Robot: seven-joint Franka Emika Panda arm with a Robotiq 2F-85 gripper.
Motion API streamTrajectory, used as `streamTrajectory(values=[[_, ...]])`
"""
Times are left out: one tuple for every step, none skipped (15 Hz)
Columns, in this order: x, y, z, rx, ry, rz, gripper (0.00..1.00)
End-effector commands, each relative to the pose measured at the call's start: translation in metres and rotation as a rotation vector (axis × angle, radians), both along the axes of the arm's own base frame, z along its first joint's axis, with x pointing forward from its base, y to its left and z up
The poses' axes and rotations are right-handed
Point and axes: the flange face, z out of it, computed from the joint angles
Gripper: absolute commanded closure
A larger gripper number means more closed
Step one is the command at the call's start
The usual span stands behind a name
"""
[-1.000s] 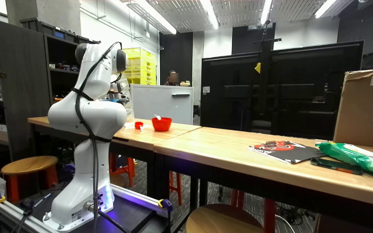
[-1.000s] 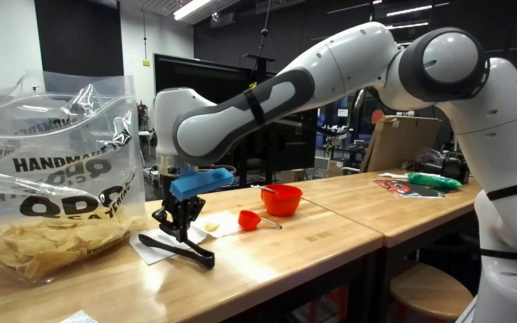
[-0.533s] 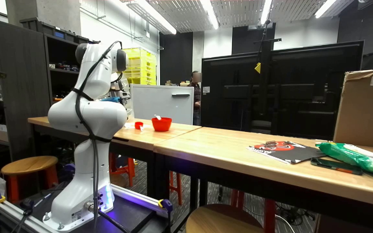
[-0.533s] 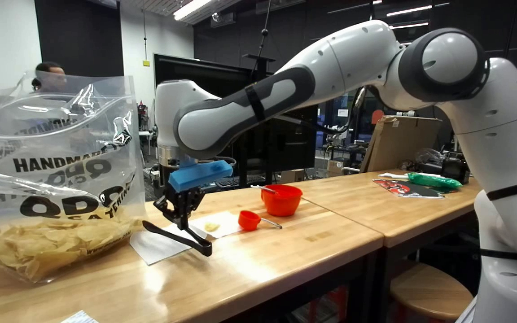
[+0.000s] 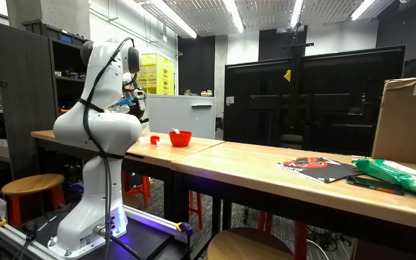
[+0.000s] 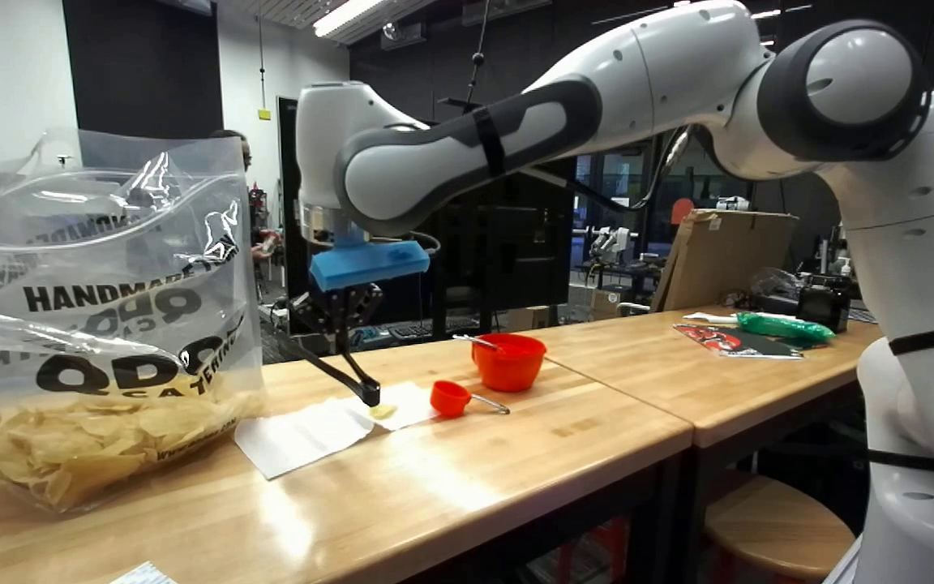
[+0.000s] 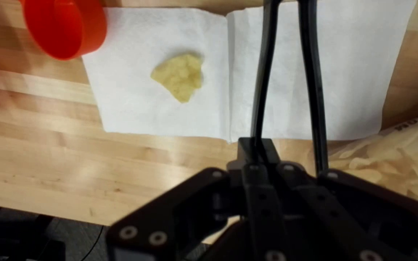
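robotiq gripper (image 6: 341, 342) is clamping black tongs (image 7: 315, 90), potato chip (image 7: 180, 77) is lying below on paper towel (image 7: 132, 105), near red measuring cup (image 7: 64, 32)

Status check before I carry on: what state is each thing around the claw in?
Black tongs: held aloft, arms apart
Claw: shut on one tong arm
Clear bag: standing, partly full of chips; seal unclear
White paper: lying flat
Loose chip: lying on that paper
Red cup: uncovered, nothing seen inside
Red bowl: upright; inside mostly hidden
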Motion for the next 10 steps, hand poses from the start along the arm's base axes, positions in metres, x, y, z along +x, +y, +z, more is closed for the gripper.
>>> streamTrajectory(values=[[-0.015,-0.025,0.036,-0.014,-0.066,-0.089,0.99],[-0.019,-0.032,0.043,-0.014,-0.081,-0.108,0.99],[-0.022,-0.039,0.049,-0.015,-0.094,-0.127,0.99],[-0.025,-0.048,0.055,-0.014,-0.103,-0.146,0.99],[-0.028,-0.058,0.056,-0.019,-0.116,-0.165,0.99],[-0.032,-0.068,0.060,-0.021,-0.121,-0.181,0.99],[-0.036,-0.081,0.060,-0.029,-0.122,-0.198,0.99],[-0.041,-0.094,0.058,-0.038,-0.121,-0.212,0.99],[-0.046,-0.109,0.059,-0.043,-0.115,-0.226,0.99],[-0.052,-0.128,0.060,-0.054,-0.108,-0.244,0.99]])
